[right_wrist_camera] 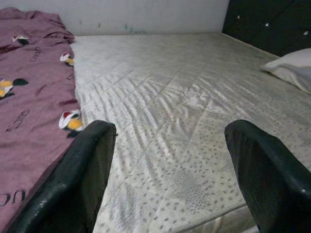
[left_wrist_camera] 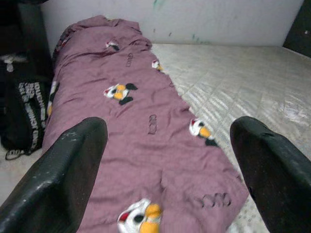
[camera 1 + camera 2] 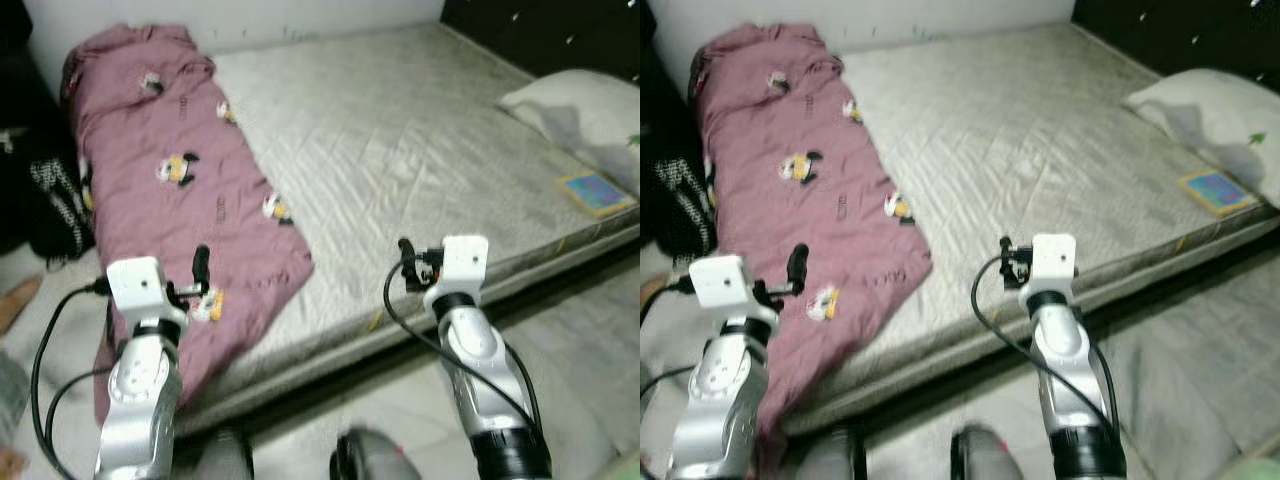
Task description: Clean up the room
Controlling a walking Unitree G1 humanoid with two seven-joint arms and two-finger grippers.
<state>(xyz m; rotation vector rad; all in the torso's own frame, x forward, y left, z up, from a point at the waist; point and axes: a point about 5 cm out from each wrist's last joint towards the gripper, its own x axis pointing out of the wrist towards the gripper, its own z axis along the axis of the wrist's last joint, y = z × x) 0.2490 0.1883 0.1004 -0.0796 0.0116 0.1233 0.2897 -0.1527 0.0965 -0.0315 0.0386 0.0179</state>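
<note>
Both pairs of jaws are seen spread wide apart and empty: the left gripper is held above the near end of a mauve blanket, while the right gripper is raised over the bare grey mattress near its front edge. The blanket, printed with small cartoon penguins, is laid in a long strip along the left side of the mattress, bunched at the far end by the pale wall and draped over the near edge toward the floor. At the right end of the mattress a white pillow is propped before a dark headboard, and a small colourful book is set flat just in front of the pillow, close to the mattress edge. A black bag with white lettering is stood on the floor beside the blanket, to the left of the bed. The silver arms are seen reaching forward from the bottom of the head views, with black cables looped beside them.
</note>
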